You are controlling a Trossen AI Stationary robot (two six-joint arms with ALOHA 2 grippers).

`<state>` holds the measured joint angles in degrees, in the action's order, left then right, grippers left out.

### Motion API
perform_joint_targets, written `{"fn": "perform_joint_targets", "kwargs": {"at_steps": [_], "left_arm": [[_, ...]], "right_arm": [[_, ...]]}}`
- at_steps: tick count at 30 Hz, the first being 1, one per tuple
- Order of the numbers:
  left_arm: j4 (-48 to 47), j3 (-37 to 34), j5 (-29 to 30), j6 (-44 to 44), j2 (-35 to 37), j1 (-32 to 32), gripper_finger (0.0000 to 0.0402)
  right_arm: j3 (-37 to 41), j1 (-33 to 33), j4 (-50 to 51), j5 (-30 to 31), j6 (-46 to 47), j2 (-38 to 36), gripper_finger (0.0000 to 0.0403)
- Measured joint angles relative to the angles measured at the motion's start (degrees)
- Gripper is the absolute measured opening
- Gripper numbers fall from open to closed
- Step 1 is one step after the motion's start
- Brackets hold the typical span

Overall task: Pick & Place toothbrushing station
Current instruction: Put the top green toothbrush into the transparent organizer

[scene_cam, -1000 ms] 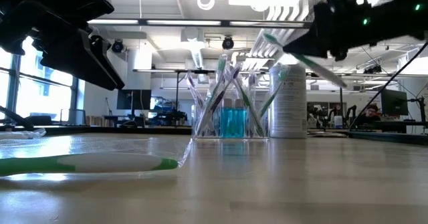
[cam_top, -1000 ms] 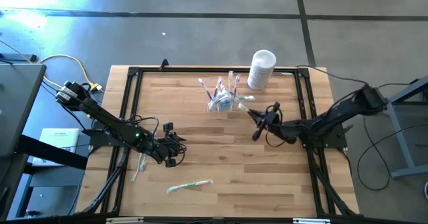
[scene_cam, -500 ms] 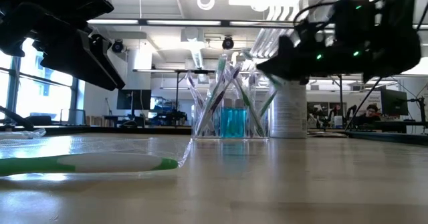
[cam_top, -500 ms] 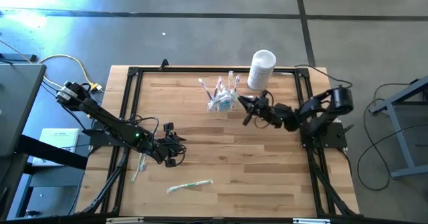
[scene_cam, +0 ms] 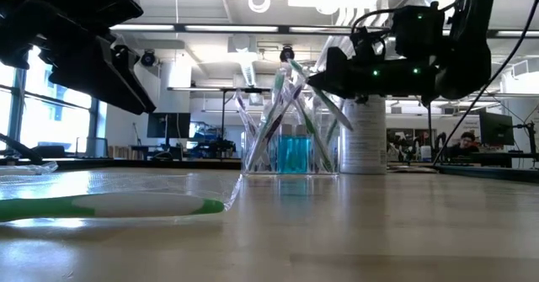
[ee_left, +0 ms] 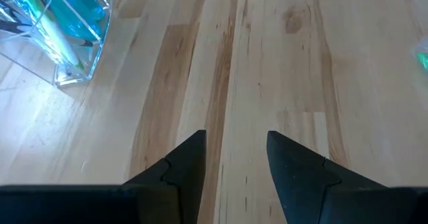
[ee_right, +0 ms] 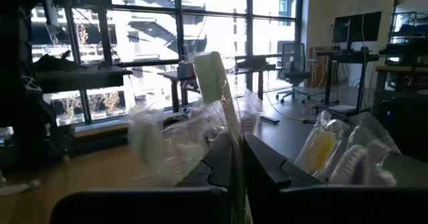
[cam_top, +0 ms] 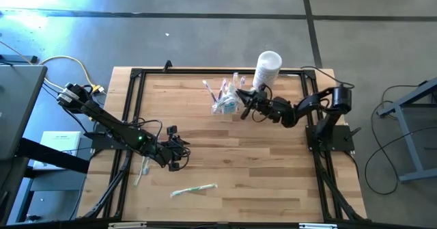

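Note:
The toothbrushing station (cam_top: 225,104), a clear holder with a blue insert and several wrapped toothbrushes standing in it, rests on its base at the table's far middle (scene_cam: 290,151) and shows in the left wrist view (ee_left: 63,33). My right gripper (cam_top: 244,106) hovers just right of it, shut on a wrapped green-and-white toothbrush (scene_cam: 324,101). My left gripper (cam_top: 179,154) hangs open over bare wood at the near left (ee_left: 235,150), nothing between its fingers. My right gripper (ee_right: 235,158) pinches the toothbrush's handle (ee_right: 233,140) between its two fingers, through the clear wrapper. The fingers lie about level, coming from the table's right, across the brush. The brush is lifted clear and tilted, its head end (ee_right: 208,69) up beside the station's brushes.
A white cylindrical container (cam_top: 267,70) stands behind the right gripper at the far edge. Two wrapped toothbrushes lie on the table, one near the front (cam_top: 194,189), one at the left frame rail (cam_top: 143,170). A black frame (cam_top: 134,106) borders the wood.
My right gripper has swung from the table's right toward the station with the toothbrush, sinking a little. The brush stays clear of the table and now stands close by the station's brushes.

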<state>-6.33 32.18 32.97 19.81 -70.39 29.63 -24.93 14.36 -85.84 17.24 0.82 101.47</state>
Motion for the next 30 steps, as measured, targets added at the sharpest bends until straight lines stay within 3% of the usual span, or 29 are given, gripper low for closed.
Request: {"fn": "perform_joint_targets", "kwargs": {"at_steps": [9, 18, 30], "left_arm": [[0.2, 0.0, -0.4, 0.2, 0.0, 0.0, 0.0152], [0.1, 0.0, 0.2, 0.0, 0.0, 0.0, 0.0152], [-0.7, 0.0, -1.4, 2.0, 0.0, 0.0, 0.0152]], "right_arm": [[-0.1, 6.9, 0.0, -6.1, 2.7, 0.0, 0.001], [-7.0, 9.9, 0.8, -13.9, 4.5, 2.9, 0.001], [-9.4, 10.2, 0.6, -12.9, 8.1, 10.6, 0.001]]}}
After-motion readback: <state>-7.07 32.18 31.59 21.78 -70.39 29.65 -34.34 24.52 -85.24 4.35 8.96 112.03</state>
